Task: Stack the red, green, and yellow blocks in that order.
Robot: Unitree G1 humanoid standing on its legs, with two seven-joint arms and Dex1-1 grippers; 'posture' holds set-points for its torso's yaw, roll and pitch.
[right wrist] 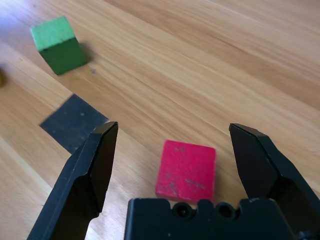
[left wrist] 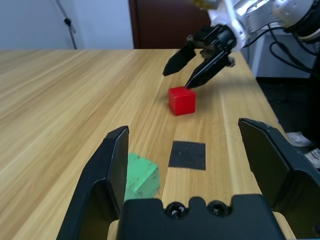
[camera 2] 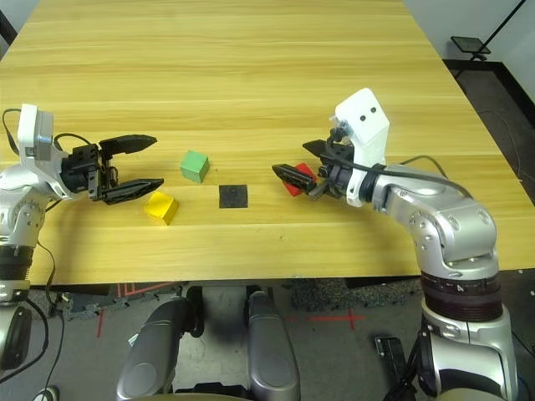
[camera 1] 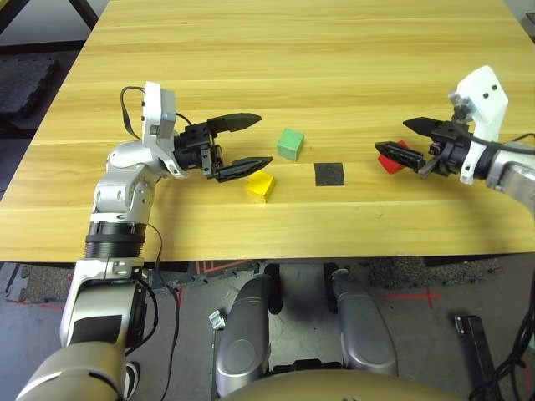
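Note:
The red block (right wrist: pixel 186 170) lies on the table right of a flat black patch (camera 1: pixel 328 174). My right gripper (camera 1: pixel 391 136) is open just above it, with one finger on either side in the right wrist view and nothing held. The green block (camera 1: pixel 290 144) sits left of the patch, a little ahead of my left gripper (camera 1: pixel 263 140), which is open and empty. The yellow block (camera 1: pixel 260 185) rests near the left gripper's nearer fingertip, closer to the front edge. In the left wrist view the green block (left wrist: pixel 141 176) shows beside one of the fingers (left wrist: pixel 112 175).
The wooden table (camera 1: pixel 292 50) stretches bare behind the blocks. Its front edge runs close below the yellow block. Dark floor mats lie off the table's left side.

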